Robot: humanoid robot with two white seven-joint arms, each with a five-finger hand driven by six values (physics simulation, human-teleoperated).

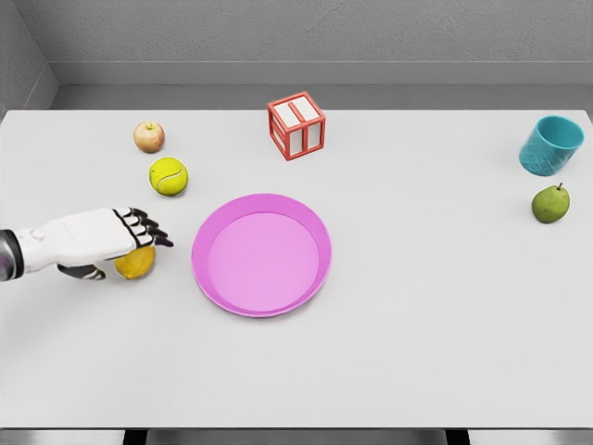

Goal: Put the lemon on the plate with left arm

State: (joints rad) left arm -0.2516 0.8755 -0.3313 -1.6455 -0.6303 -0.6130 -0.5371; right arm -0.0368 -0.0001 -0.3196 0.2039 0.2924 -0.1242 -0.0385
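Robot hand on the left arm sits right on top of the lemon. Its dark fingers are still open and reach past the fruit, so they do not squeeze it yet. The lemon lies on the bench, just left of the plate, and does not touch it. I think the hand covers the lemon from above so it can grip it and lift it. The plate is flat and has nothing in it, so the lemon has room to land.

Counting from the plate: one ball up and to the left, one apple past that, one box above, one cup and one pear far to the right. No right arm shows.
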